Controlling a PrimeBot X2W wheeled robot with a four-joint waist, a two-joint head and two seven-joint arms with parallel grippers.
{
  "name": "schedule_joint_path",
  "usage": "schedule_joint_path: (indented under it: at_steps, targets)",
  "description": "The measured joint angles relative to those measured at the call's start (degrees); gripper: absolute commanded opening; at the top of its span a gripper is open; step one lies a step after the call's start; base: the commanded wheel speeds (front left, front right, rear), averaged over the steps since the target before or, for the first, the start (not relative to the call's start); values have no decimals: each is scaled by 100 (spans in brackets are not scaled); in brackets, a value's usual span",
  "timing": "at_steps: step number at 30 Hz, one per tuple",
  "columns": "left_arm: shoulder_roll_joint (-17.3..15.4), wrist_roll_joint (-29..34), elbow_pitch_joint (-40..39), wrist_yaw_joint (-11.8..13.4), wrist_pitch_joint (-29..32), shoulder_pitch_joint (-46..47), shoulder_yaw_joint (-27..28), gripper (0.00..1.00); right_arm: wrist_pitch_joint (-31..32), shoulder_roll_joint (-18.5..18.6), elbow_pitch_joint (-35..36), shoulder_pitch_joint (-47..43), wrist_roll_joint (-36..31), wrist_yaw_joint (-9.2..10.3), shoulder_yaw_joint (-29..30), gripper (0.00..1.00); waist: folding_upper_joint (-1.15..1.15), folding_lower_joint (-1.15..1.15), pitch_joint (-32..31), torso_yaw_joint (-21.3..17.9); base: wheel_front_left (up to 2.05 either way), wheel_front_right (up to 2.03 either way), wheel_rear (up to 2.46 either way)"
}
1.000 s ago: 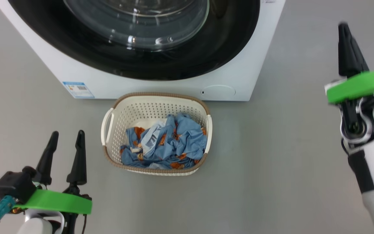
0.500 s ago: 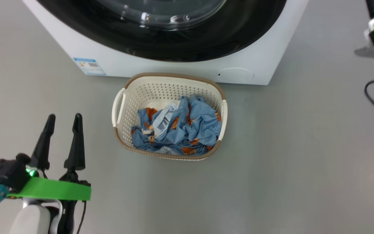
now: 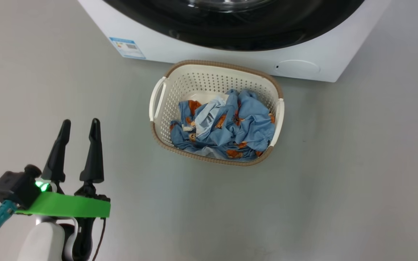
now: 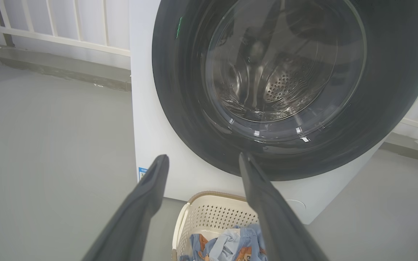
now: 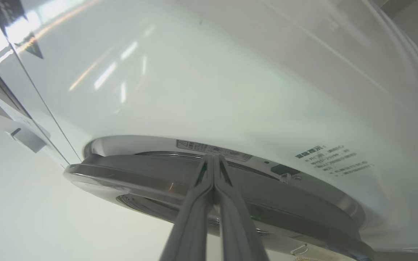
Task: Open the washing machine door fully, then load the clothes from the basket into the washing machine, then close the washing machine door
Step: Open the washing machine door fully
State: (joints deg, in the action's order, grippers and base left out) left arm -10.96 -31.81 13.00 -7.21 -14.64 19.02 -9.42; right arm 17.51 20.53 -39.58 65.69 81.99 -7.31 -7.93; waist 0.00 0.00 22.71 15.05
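Observation:
The washing machine (image 3: 230,58) is a white box at the top of the head view, and its glossy black washing machine door (image 3: 230,36) stands slightly ajar from its front. On the floor just before it stands the cream basket (image 3: 216,64), holding the blue bear-print clothes (image 3: 230,127). My left gripper (image 3: 80,122) hovers open and holding nothing at the lower left, well left of the basket. The left wrist view looks at the door (image 4: 180,108) between the spread left gripper (image 4: 202,156), with the basket (image 4: 209,197) below. My right gripper (image 5: 213,156) is shut, its tips at the door's rim (image 5: 140,170) by the gap to the machine's white face (image 5: 194,90).
Grey floor spreads left, right and in front of the basket. A blue sticker (image 3: 127,47) and a round flap (image 3: 298,67) mark the machine's lower front. A white railing (image 4: 49,21) and a low ledge (image 4: 56,69) run behind the machine on its left.
The head camera has turned, so machine and basket slid right and up in the picture. My right arm rose out at the upper right. The left gripper stays open, hardly moved.

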Motion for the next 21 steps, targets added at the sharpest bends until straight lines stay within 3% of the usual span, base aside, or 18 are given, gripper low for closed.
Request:
schedule_joint_path:
  at_steps: [21]
  targets:
    - [141,-155,-9,-8,0,228,-73,100,943,-12,-900,883,388,1,-86,0,0,0,473,328,0,0,0]
